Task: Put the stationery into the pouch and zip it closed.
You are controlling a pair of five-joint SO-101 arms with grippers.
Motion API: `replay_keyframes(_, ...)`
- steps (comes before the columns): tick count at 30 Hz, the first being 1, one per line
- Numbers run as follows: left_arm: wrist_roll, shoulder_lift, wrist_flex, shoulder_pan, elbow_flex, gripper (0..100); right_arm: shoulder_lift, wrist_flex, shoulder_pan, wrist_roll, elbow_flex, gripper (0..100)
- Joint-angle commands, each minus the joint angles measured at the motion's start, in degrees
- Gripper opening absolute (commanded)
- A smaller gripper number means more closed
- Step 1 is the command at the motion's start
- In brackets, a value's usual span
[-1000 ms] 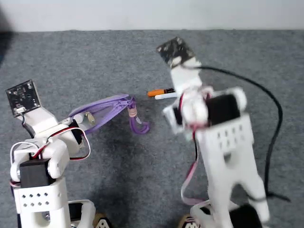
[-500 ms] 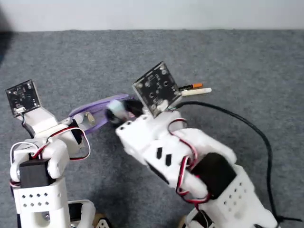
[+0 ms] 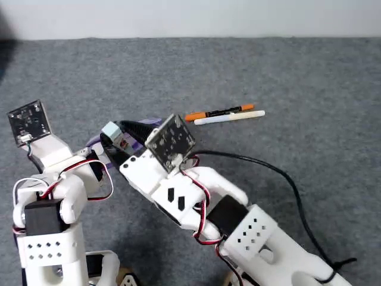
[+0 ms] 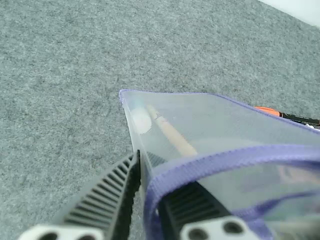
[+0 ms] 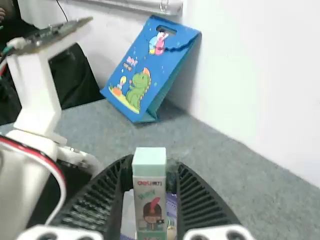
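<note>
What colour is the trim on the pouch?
Purple, edging a see-through pouch; clearest in the left wrist view.

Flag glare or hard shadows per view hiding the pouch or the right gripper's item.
Left wrist view: even light, no glare; pouch is see-through, pencil visible inside. Right wrist view: bright wall, no glare on the green box in the right gripper. High view: shadows soft under the right arm.

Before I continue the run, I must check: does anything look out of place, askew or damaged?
Nothing looks damaged or spilled. The orange pen and white pen lie outside the pouch on the table; the left gripper holds the pouch, the right gripper holds a small green box.
</note>
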Motion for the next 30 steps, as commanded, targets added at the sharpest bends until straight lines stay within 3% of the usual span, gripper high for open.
replay_keyframes(1, 0.62, -0.09, -0.26, -0.53, -0.13, 1, -1.36, -4.88, -0.40, 0.97, 2.20, 0.8)
replay_keyframes(19, 0.62, -0.09, -0.26, -0.53, -0.13, 1, 5.49, -15.87, 1.63, 0.62, 3.08, 0.9)
replay_keyframes(22, 0.62, -0.09, -0.26, -0.53, -0.13, 1, 5.67, -11.47, 1.98, 1.23, 2.99, 1.8)
replay_keyframes(25, 0.62, -0.09, -0.26, -0.53, -0.13, 1, 4.88, -4.35, 2.07, 2.99, 2.29, 8.7)
replay_keyframes(30, 0.62, -0.09, -0.26, -0.53, -0.13, 1, -0.31, 3.30, 3.56, 0.79, 0.26, 14.4)
